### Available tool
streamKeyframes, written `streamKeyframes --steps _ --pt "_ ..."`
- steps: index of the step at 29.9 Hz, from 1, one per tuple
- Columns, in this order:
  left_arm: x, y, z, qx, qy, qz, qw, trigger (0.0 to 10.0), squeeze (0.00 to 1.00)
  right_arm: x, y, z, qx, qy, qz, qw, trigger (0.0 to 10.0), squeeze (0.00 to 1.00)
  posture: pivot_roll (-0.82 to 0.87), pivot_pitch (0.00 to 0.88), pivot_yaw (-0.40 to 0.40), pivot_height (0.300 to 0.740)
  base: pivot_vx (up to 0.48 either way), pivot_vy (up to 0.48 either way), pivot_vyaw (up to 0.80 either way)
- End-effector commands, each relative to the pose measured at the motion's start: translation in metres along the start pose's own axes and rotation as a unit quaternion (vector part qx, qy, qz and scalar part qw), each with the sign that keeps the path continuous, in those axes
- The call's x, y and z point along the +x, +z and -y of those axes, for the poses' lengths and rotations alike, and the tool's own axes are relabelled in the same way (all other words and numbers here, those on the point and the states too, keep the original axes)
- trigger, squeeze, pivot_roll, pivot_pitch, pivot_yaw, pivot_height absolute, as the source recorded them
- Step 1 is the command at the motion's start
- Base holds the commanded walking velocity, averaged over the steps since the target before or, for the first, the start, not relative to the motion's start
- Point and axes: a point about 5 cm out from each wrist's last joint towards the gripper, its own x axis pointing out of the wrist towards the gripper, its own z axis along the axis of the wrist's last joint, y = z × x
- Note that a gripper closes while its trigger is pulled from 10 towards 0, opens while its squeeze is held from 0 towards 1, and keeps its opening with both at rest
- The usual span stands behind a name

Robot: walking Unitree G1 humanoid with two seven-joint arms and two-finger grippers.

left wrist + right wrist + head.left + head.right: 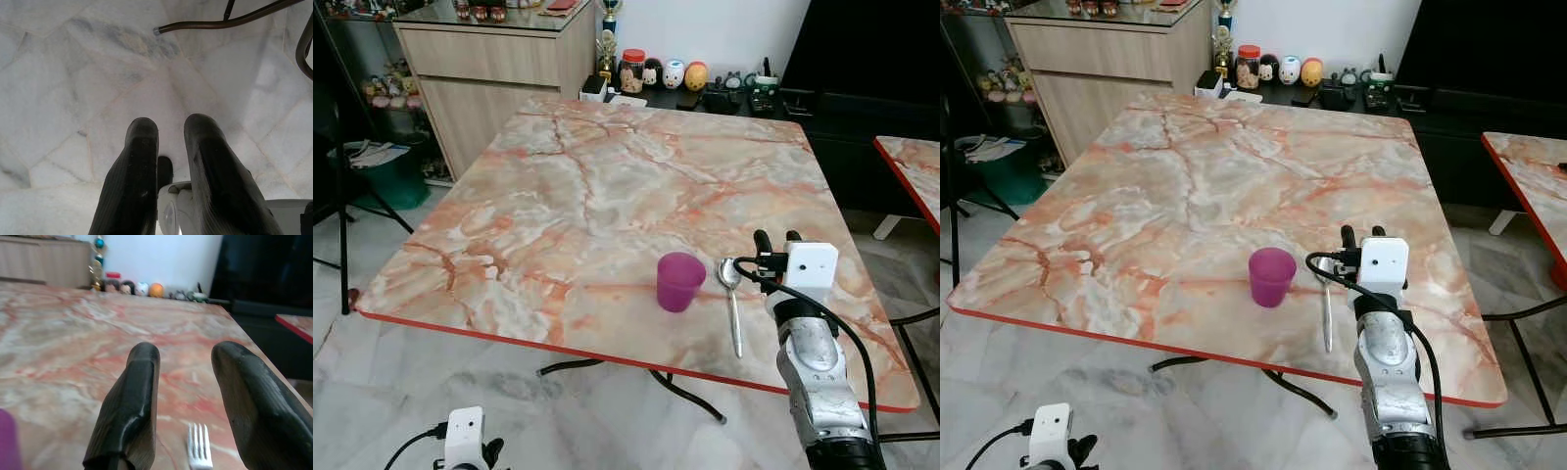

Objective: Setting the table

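cup, spoon and fork near the front edge of the marble tabletop

a square tabletop (pixel 607 186) of pink and cream marble pattern with a red rim carries a purple plastic cup (pixel 679 281), standing upright and mouth up near the front edge, toward the front right corner. just beside the cup, on its right and not touching it, lies a metal spoon (pixel 732 304), bowl toward the far edge and handle pointing at the front edge.

the right gripper (pixel 777 238) hovers above the tabletop just to the right of the spoon's bowl, its 2 black fingers (pixel 132 401) spread apart and holding nothing. in the right wrist view the tines of a metal fork (pixel 199 449) lie flat on the marble below the gap between the fingers, and a sliver of the purple cup sits at the picture's edge.

the left gripper (pixel 171 147) hangs low beside the front edge, over the white marble floor (pixel 73 98), its fingers parted with a narrow gap and nothing between them; dark metal table legs (pixel 230 22) cross the floor ahead of it.

beyond the far edge stand a wooden sideboard (pixel 499 69) and a low dark shelf with a row of small figurines (pixel 661 73). a second marble tabletop (pixel 913 166) is well apart on the right.
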Motion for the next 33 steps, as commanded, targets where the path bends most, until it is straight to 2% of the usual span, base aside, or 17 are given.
streamKeyframes --steps 1,5,8,9,10,11,17,20,28,33 --pt "0.000 -0.002 0.002 0.001 -0.002 -0.006 1.000 10.0 0.00 0.000 -0.012 0.012 0.019 -0.032 -0.041 0.998 10.0 1.00 0.04 0.000 -0.055 0.740 0.000 0.000 0.00" --pt "0.000 -0.003 0.002 0.001 -0.003 -0.006 1.000 10.0 0.00 -0.003 -0.034 0.025 0.036 -0.063 -0.124 0.990 10.0 1.00 0.04 0.000 -0.056 0.740 0.000 0.000 0.00" --pt "0.000 -0.003 0.003 -0.001 -0.004 -0.006 1.000 10.0 0.00 -0.006 -0.046 0.030 0.061 -0.051 -0.168 0.983 10.0 1.00 0.05 0.000 -0.056 0.740 0.000 0.000 0.00" --pt "0.000 -0.003 0.003 -0.001 -0.004 -0.006 1.000 10.0 0.00 -0.006 -0.048 0.030 0.067 -0.038 -0.175 0.981 10.0 0.38 0.05 0.000 -0.056 0.740 0.000 0.000 0.00" --pt "0.000 -0.003 0.003 -0.001 -0.004 -0.006 1.000 10.0 0.00 -0.006 -0.048 0.030 0.067 -0.038 -0.175 0.981 10.0 0.38 0.05 0.000 -0.056 0.740 0.000 0.000 0.00" --pt "0.000 -0.003 0.003 -0.001 -0.006 -0.006 1.000 10.0 0.00 -0.004 -0.047 0.033 0.062 -0.031 -0.173 0.983 10.0 0.00 0.04 0.000 -0.053 0.740 0.000 0.000 0.00" --pt "0.000 -0.003 0.004 -0.003 -0.008 -0.005 1.000 10.0 0.00 0.004 -0.043 0.038 0.078 -0.030 -0.177 0.981 10.0 0.00 0.04 0.000 -0.052 0.740 0.000 0.000 0.00" --pt "0.000 -0.003 0.004 -0.002 -0.008 -0.006 1.000 10.0 0.00 0.006 -0.043 0.035 0.066 -0.015 -0.187 0.980 10.0 0.00 0.04 0.000 -0.052 0.740 0.000 0.000 0.00" --pt "0.000 -0.004 0.004 -0.003 -0.007 -0.008 1.000 10.0 0.00 0.004 -0.052 0.029 0.088 -0.016 -0.220 0.971 10.0 0.00 0.04 0.000 -0.045 0.740 0.000 0.000 0.00" --pt "0.000 -0.003 0.003 -0.002 -0.007 -0.008 1.000 10.0 0.00 0.007 -0.052 0.026 0.088 -0.017 -0.221 0.971 10.0 0.00 0.04 0.000 -0.045 0.740 0.000 0.000 0.00"
